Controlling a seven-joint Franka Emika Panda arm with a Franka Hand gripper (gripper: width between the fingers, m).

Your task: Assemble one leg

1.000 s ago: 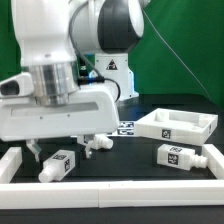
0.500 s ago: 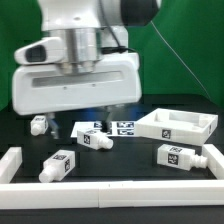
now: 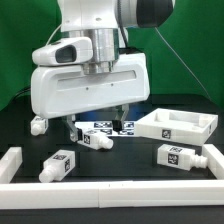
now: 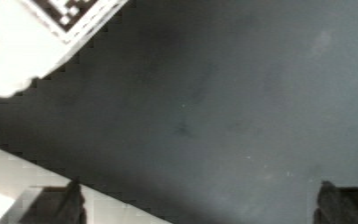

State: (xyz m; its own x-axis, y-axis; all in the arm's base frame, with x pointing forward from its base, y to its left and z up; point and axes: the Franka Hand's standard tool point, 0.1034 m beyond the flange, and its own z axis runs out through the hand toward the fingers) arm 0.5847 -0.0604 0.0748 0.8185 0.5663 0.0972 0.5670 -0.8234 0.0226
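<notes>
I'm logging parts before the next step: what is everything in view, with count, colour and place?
legs: four, white with black-and-white tags; one front at the exterior view's left, one front at its right, one mid-table below the claw, one further back at its left
panel: one, white, tray-like, at the exterior view's right
marker board: one, white with tags, mid-table behind the centre leg
rail: white, along the table's front, left and right edges
table: one, black
backdrop: green, behind everything
arm: one, white, above mid-table
claw: one, dark fingers, open and empty, above the table
</notes>
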